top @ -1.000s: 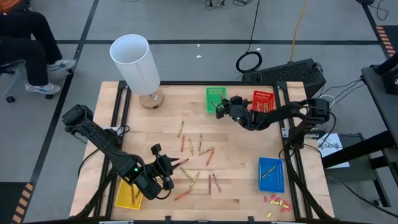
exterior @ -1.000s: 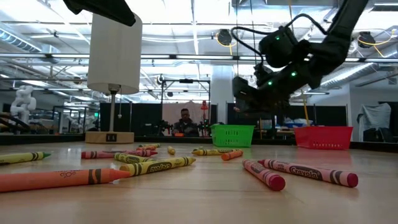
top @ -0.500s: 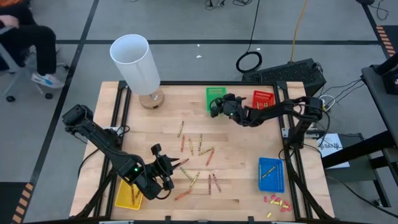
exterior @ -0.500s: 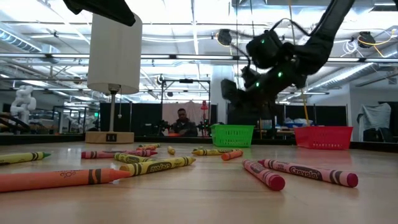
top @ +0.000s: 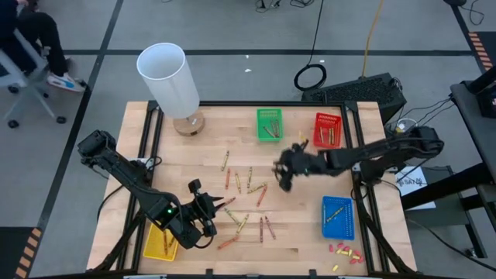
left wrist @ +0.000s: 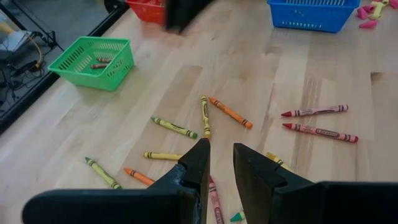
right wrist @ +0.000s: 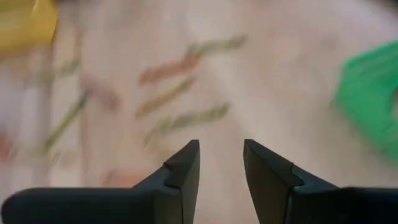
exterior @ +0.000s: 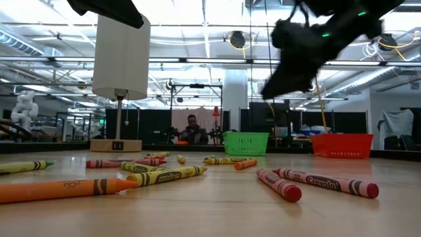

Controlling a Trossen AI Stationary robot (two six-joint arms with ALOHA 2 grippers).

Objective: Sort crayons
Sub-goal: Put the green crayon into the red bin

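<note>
Several crayons (top: 248, 184), red, orange and olive-yellow, lie scattered flat on the middle of the wooden table; the low view shows them close up (exterior: 164, 175). My right gripper (top: 279, 180) hangs open above the right side of the scatter, and its wrist view shows nothing between its fingers (right wrist: 221, 152). My left gripper (top: 228, 202) hovers open over the near left of the scatter. It points toward the crayons (left wrist: 230, 113) with nothing between its fingers (left wrist: 221, 152).
Four small baskets stand around the scatter: green (top: 269, 124) and red (top: 327, 129) at the far edge with crayons inside, blue (top: 336, 216) near right, yellow (top: 159, 242) near left. A white lamp (top: 170, 81) stands far left. Small stubby bits (top: 345, 252) lie near right.
My right gripper has swung from above the green basket toward the table's near edge and now hangs over the crayon scatter. It has risen in the low view and turned as it went. The crayons on the table lie as before.
</note>
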